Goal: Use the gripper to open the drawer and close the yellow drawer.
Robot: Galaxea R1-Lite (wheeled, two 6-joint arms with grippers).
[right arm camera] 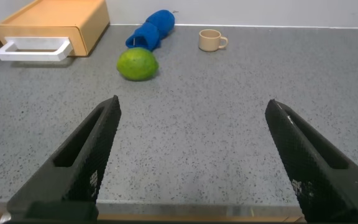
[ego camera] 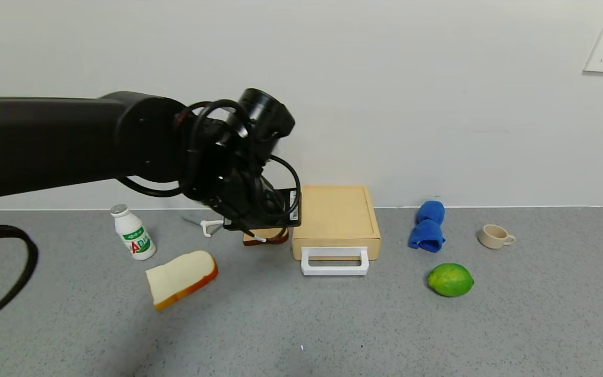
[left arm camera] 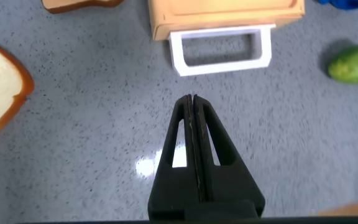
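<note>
The scene contains one yellow drawer (ego camera: 336, 217) with one white loop handle (ego camera: 335, 261), positioned just beyond the closed fingertips of the left gripper (left arm camera: 190, 99), and two bread slices: one pale slice (ego camera: 181, 278) and one brown toast slice (ego camera: 265, 236). There is one white bottle (ego camera: 133, 233), one white peeler-like tool (ego camera: 208, 226), one blue cloth (ego camera: 427, 226), one green lime (ego camera: 450, 279) and one beige cup (ego camera: 495, 236). Two grippers are counted, the second being the right gripper (right arm camera: 191, 158) with its fingers spread wide.

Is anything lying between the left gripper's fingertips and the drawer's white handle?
No. In the left wrist view only bare grey tabletop separates the shut left gripper from the white handle of the drawer.
</note>
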